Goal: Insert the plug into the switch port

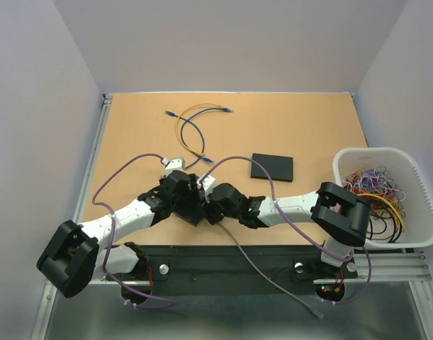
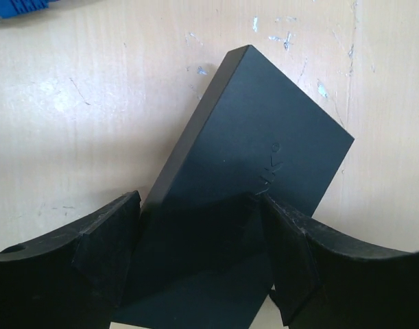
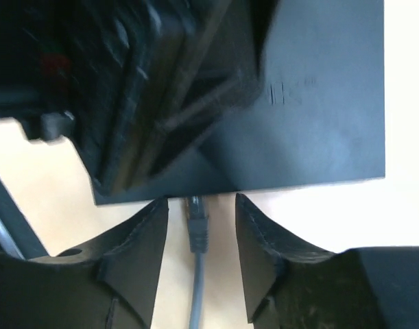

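right wrist view shows the grey plug (image 3: 197, 223) meeting the switch (image 3: 319, 103) edge, loose between the right gripper (image 3: 200, 203)'s spread jaws. left gripper (image 2: 197, 202) is open over the switch. best: grip the plug squarely, push straight in, brace the switch.

White arm links (image 1: 124, 221), black joints (image 1: 67, 256); purple cables (image 1: 234, 158); matte black jaws.

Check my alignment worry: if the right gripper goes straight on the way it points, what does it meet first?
The black switch: its near edge lies just ahead of the right gripper, with the plug between the fingers and at that edge. Whether the plug is seated, I cannot tell.
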